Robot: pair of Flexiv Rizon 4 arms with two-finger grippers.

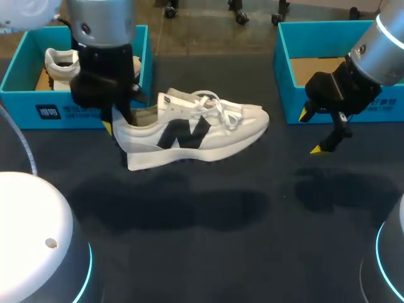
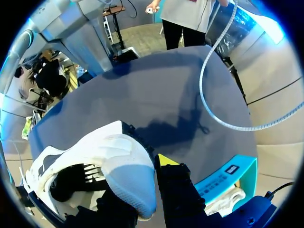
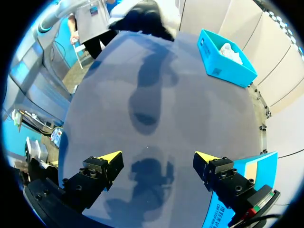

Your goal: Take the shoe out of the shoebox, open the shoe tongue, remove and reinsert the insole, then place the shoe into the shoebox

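Observation:
A white sneaker [image 1: 189, 129] with a dark side mark and grey heel hangs level above the dark table, its shadow below it. My left gripper [image 1: 117, 118] is shut on the heel wall, one finger inside the shoe and one outside. In the left wrist view the grey heel [image 2: 126, 175] sits between the fingers of the left gripper [image 2: 142, 190]. My right gripper [image 1: 311, 131] stands open and holds nothing, in front of the right shoebox [image 1: 284, 69]. From the right wrist view, the right gripper [image 3: 157, 159] faces bare table, with the shoe [image 3: 142, 12] far ahead.
The left blue shoebox [image 1: 82, 107] holds a second white shoe [image 1: 60, 66]; it also shows as the box [image 2: 225, 178] and the box [image 3: 225, 64]. The right shoebox shows a bare cardboard floor. Dark tabletop [image 1: 208, 221] spreads in front of both arms.

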